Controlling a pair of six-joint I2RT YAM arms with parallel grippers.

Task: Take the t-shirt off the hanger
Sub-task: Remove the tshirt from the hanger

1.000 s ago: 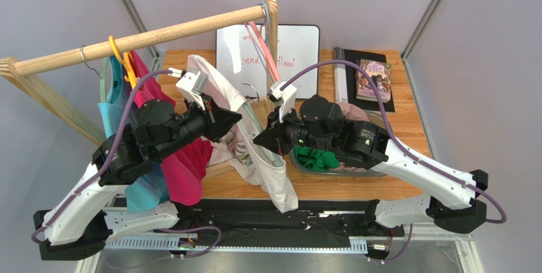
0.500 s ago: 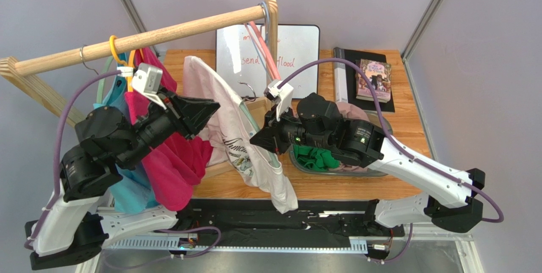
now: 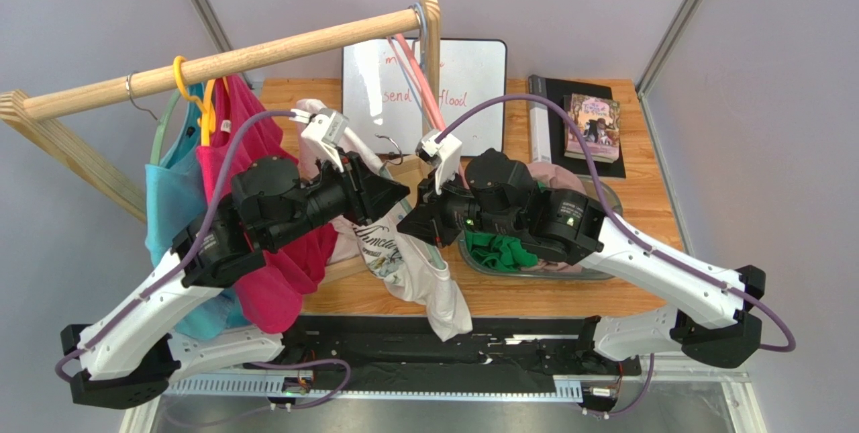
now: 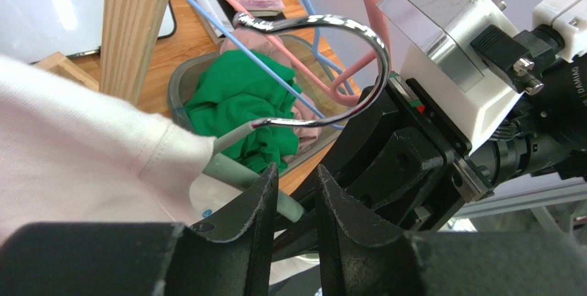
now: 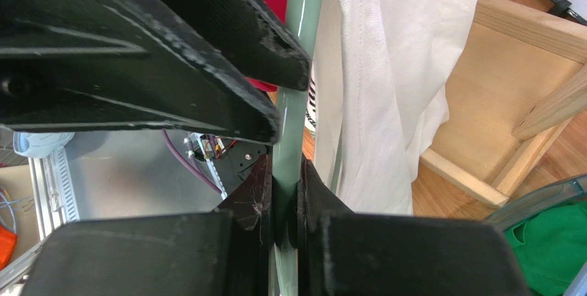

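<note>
A white t-shirt [image 3: 418, 274] with a print hangs on a pale green hanger whose chrome hook [image 3: 388, 141] is off the rail, between my two arms. My right gripper [image 3: 408, 224] is shut on the green hanger arm [image 5: 300, 48], with the shirt [image 5: 386, 69] draped just to its left. My left gripper [image 3: 388, 191] sits right at the shirt's collar [image 4: 158, 155], jaws a narrow gap apart with nothing between them. The hook [image 4: 344, 34] curves above my left gripper [image 4: 296, 172], and the green arm [image 4: 241, 172] passes behind its tips.
A wooden rail [image 3: 222, 60] holds a pink shirt [image 3: 287, 272] and a teal shirt [image 3: 176, 181] on the left. Empty pink and blue hangers [image 3: 413, 60] hang by the post. A whiteboard [image 3: 474, 81], a book [image 3: 593, 126] and a basin with green cloth [image 3: 499, 252] lie behind.
My left arm swung out left away from the white shirt, then came back to the collar by the hook. The right gripper kept its hold on the hanger and barely moved.
</note>
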